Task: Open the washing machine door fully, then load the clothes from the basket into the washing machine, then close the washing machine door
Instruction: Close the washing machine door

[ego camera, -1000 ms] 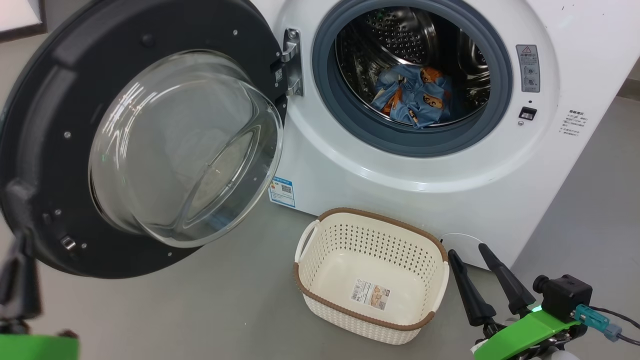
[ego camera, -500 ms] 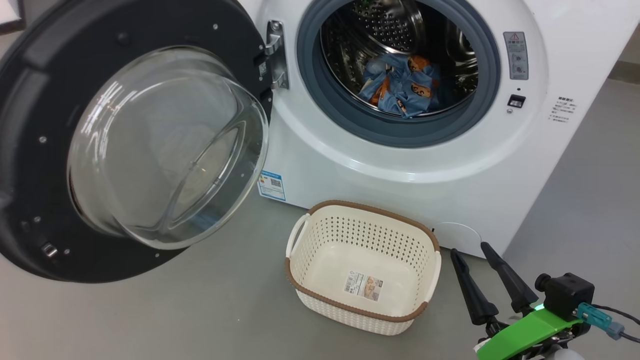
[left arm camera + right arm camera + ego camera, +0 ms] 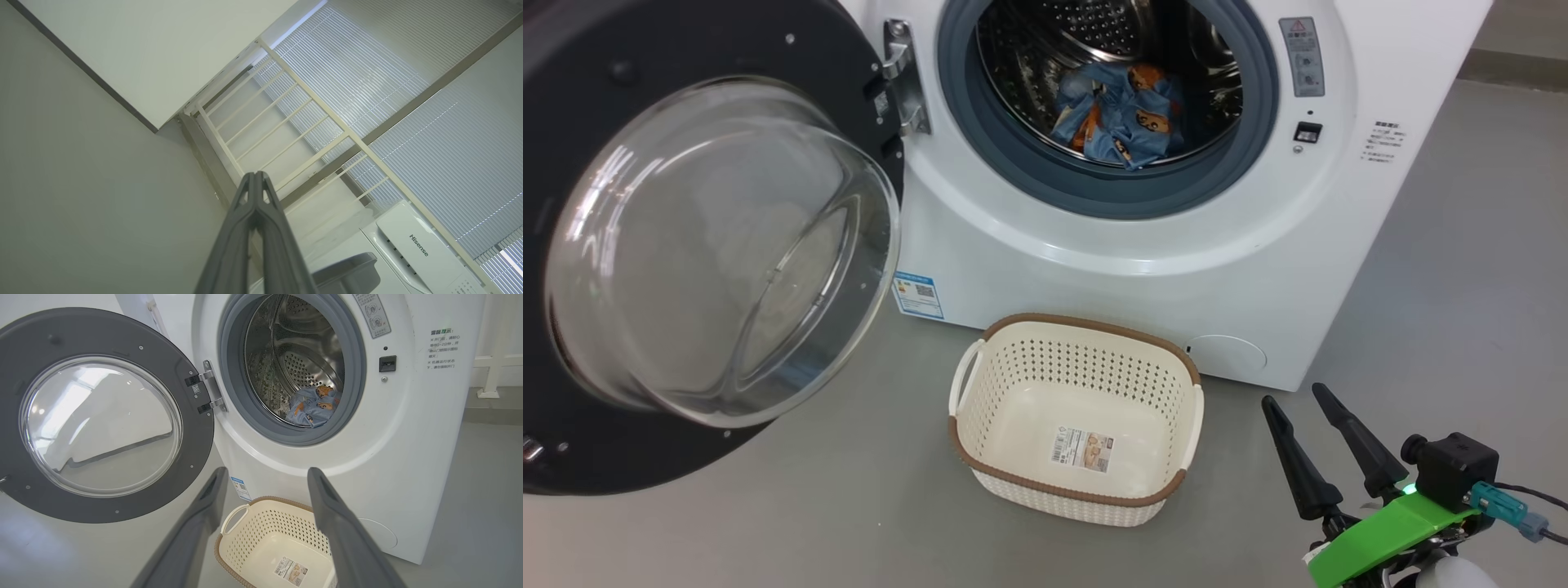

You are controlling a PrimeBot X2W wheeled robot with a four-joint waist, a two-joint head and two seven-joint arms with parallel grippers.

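**Door open, clothes in the drum, basket empty**

Head view: the washing machine door [image 3: 719,245] stands swung open to the left of the washing machine [image 3: 1111,269], with its glass bowl turned toward the camera. The clothes [image 3: 1123,118] lie inside the steel drum, low and near the front, behind the grey gasket. The basket [image 3: 1086,322] sits on the grey floor [image 3: 809,506] just in front of the machine, below the drum opening, and holds only the paper label [image 3: 1082,447] on its bottom. The right gripper [image 3: 1293,394] is at the lower right, right of the basket and not touching it. Its two dark fingers are spread apart and hold nothing.

Left wrist view: the left gripper [image 3: 255,175] points up toward a pale wall, a white railing [image 3: 310,110] and window blinds [image 3: 367,73]. Its fingers are pressed together with nothing between them. The white top of the machine shows at the lower right.

Right wrist view: the right gripper's fingers stand wide apart and empty, to the right of the basket. Beyond them are the open door on the left and the clothes in the drum.
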